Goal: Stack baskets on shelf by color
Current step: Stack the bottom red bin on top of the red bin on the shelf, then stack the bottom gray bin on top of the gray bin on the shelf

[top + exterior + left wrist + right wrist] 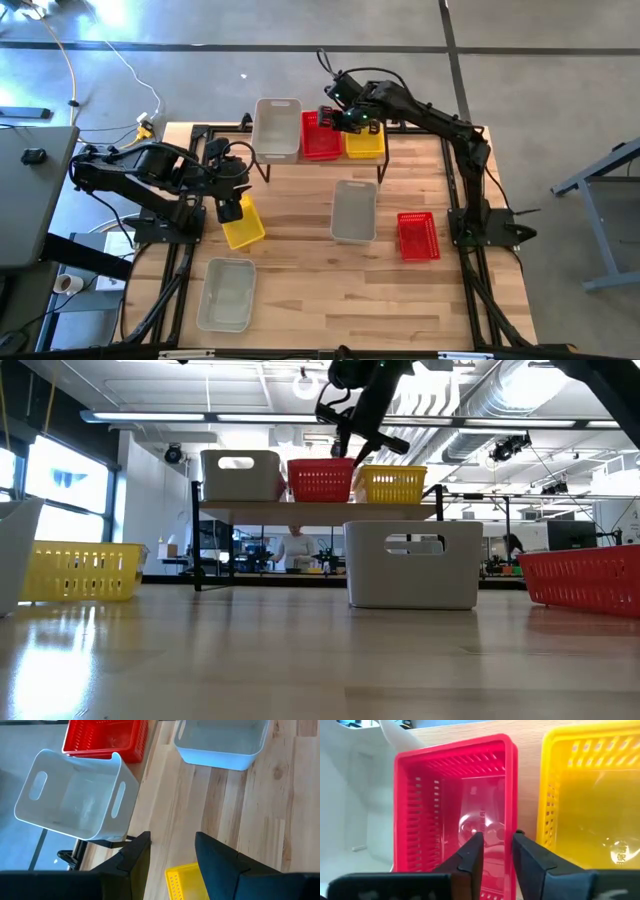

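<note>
While three baskets already sit side by side on the shelf (265, 160) at the far edge of the tabletop (300, 300), a grey basket (276, 127) on its left end, a red basket (320, 138) in the middle and a yellow basket (365, 142) on its right end, we judge the sorting only partly done. Our right gripper (343, 119) hangs just over the red basket's right wall, its jaws a little apart with that wall between them in the wrist view, though we cannot tell whether they touch it. On the tabletop remain a loose grey basket (354, 211) near the middle, a loose red basket (418, 236) toward the right edge, another grey basket (226, 294) near the front-left corner and a loose yellow basket (243, 224) by the left edge. Our left gripper (229, 207) hovers over that one, jaws spread and empty. Next, we think, it must drop, pinch a yellow wall and carry it onto the shelf's yellow basket.
</note>
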Motion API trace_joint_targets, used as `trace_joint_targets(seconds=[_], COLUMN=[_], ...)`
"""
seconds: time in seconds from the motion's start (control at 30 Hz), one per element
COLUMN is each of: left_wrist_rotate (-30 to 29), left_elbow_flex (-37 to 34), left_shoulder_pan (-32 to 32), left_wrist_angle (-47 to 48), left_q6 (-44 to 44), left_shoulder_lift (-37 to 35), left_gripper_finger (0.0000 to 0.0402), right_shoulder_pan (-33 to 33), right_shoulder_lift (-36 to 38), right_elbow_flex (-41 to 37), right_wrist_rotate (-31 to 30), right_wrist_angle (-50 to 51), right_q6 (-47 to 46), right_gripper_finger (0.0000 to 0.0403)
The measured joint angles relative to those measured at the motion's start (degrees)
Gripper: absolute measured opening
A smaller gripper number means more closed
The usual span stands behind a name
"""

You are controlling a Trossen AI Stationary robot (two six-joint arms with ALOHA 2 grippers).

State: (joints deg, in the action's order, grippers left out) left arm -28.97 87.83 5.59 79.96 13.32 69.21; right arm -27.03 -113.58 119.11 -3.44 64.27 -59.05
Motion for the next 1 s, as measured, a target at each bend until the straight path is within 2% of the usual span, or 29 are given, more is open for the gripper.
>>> trace_joint_targets(seconds=[0.17, 0.4, 0.63, 0.83, 1.0], left_wrist_rotate=[0.00, 0.02, 0.04, 1.74, 3.72], left_elbow_flex=[0.00, 0.00, 0.00, 0.00, 0.00], left_shoulder_pan=[0.01, 0.02, 0.01, 0.15, 0.84], left_wrist_angle=[0.00, 0.02, 2.21, 5.60, 7.05], left_q6=[0.02, 0.63, 2.15, 6.14, 8.78], left_shoulder_lift=[0.00, 0.00, 0.00, 0.00, 0.00], left_gripper_finger=[0.0145, 0.0145, 0.0145, 0.0145, 0.0145], right_shoulder_pan=[0.00, 0.06, 0.60, 4.94, 9.87], right_shoulder_lift=[0.08, 0.09, 0.09, 0.11, 0.11], right_elbow_flex=[1.10, 3.08, 6.82, 8.52, 8.79], right_wrist_rotate=[0.00, -0.02, 0.41, 0.45, -1.13], right_wrist_angle=[0.02, 1.37, 4.76, 9.06, 12.32], right_q6=[0.58, 1.76, 7.68, 17.72, 21.21], right_gripper_finger=[0.0097, 0.0087, 0.0083, 0.0083, 0.0083])
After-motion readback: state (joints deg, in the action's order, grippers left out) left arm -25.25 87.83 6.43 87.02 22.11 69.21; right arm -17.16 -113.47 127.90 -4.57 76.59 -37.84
